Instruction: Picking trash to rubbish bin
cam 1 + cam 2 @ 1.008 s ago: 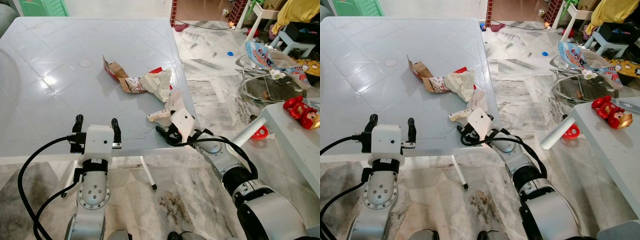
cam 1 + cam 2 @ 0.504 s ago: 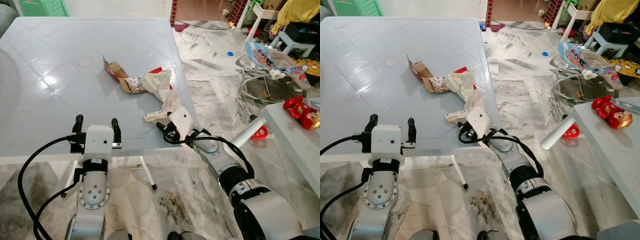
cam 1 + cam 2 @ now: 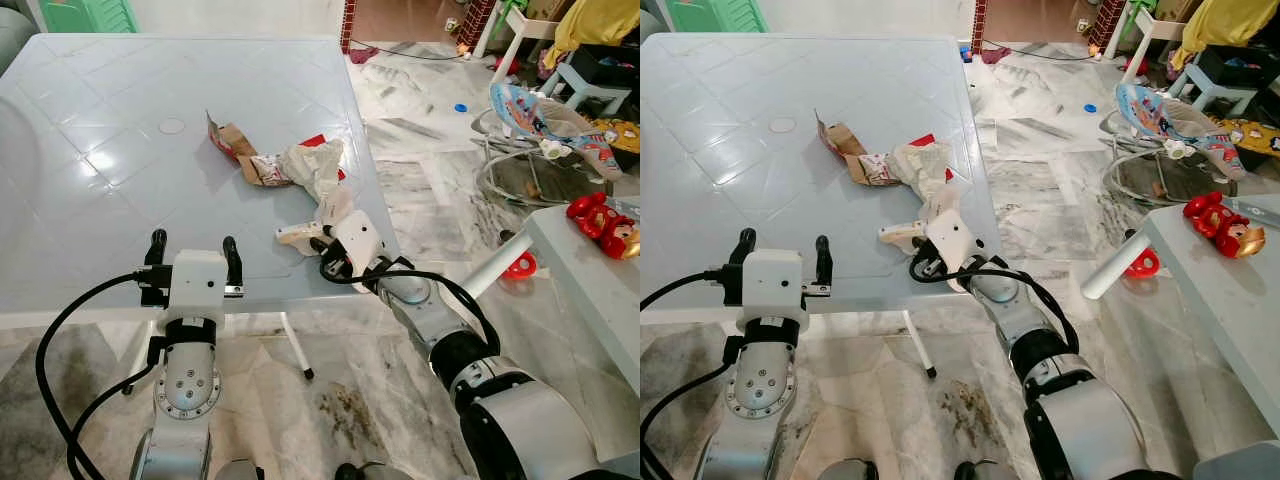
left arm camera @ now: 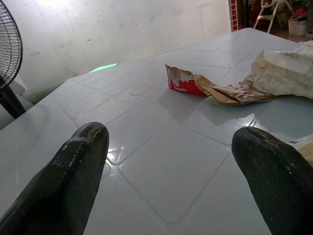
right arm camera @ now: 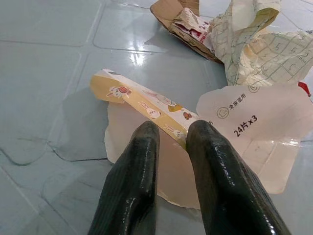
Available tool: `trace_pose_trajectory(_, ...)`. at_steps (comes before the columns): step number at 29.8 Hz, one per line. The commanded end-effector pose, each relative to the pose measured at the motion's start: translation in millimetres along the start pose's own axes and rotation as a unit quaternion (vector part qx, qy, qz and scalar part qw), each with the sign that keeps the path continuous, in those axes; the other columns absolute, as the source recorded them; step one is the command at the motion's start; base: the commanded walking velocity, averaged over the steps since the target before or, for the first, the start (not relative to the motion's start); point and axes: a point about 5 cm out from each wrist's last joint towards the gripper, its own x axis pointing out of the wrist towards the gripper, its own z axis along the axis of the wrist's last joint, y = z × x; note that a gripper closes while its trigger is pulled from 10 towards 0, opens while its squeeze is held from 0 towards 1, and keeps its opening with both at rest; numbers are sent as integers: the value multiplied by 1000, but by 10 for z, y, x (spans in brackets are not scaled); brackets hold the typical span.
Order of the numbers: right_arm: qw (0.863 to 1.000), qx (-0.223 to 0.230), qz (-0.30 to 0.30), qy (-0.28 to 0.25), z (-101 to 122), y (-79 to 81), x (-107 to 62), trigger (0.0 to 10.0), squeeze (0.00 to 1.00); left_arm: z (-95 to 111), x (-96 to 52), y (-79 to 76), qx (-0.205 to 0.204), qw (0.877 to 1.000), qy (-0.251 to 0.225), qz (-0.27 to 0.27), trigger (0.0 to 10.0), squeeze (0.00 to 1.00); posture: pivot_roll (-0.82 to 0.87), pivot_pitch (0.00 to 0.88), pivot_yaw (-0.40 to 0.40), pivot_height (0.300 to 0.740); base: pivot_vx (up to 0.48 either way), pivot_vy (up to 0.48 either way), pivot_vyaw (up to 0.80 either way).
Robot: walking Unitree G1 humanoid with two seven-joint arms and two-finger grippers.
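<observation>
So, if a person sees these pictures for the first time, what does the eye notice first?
Probably the right gripper, its fingers pinched on a yellow printed wrapper near the right edge of the pale grey table. Just beyond it lies a heap of crumpled paper and torn cardboard. The left gripper waits open at the table's near edge.

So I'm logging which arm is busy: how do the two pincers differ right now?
The right pincer is shut on the yellow-edged wrapper, while the left pincer is open and holds nothing. The right one reaches in near the crumpled paper; the left hovers at the table's near edge, apart from the trash. Both have two black fingers.
</observation>
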Motion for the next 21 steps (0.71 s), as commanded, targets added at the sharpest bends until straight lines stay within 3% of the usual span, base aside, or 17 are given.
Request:
trace_pose_trajectory(1,1000,8,-9,1,8,-43,-4,0,0,16,-16,-20,-2,1000,-2,-5,10000,0,122,137,-118,740,0,0,0)
trace_pose_trajectory(10,999,13,-24,-21,91,-68,20,0,0,14,-16,-14,-1,1000,-3,-4,10000,0,122,139,-117,740,0,0,0)
trace_pose_trajectory(21,993,20,-56,-102,502,-228,99,0,0,17,-9,-15,-1,1000,-3,-3,10000,0,119,136,-115,740,0,0,0)
